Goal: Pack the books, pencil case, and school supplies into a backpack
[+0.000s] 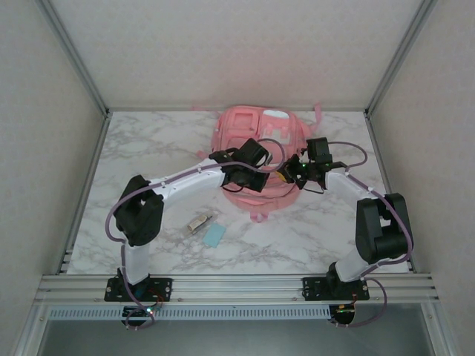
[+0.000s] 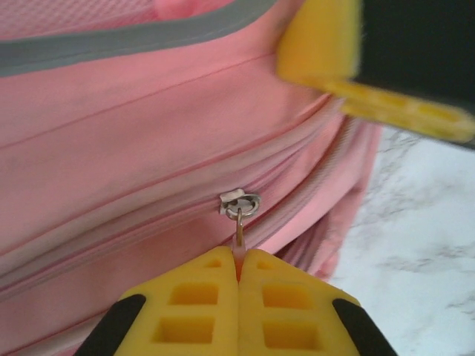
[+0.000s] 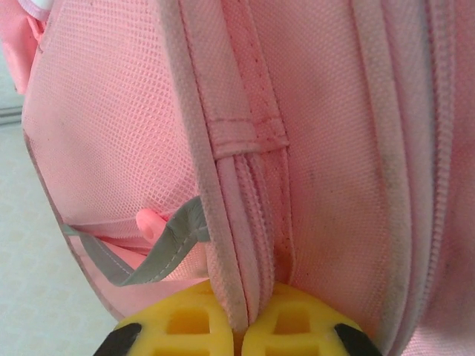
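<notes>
The pink backpack (image 1: 261, 141) lies at the back middle of the table. My left gripper (image 1: 251, 172) (image 2: 239, 261) is shut on the pink pull tab hanging from the metal zipper slider (image 2: 240, 202) of the backpack (image 2: 133, 148). My right gripper (image 1: 294, 175) (image 3: 252, 315) is shut on a piped seam of the backpack (image 3: 326, 148) beside its zipper track. A light-blue block (image 1: 214, 236) and the clear pencil case (image 1: 199, 222) lie on the table near the left arm. The books are out of view.
A grey-trimmed mesh side pocket (image 3: 104, 148) sits left of the gripped seam. One yellow finger of the right gripper (image 2: 320, 44) hangs close above the zipper. Marble tabletop (image 1: 148, 148) is bounded by cage walls and a front rail (image 1: 237, 285).
</notes>
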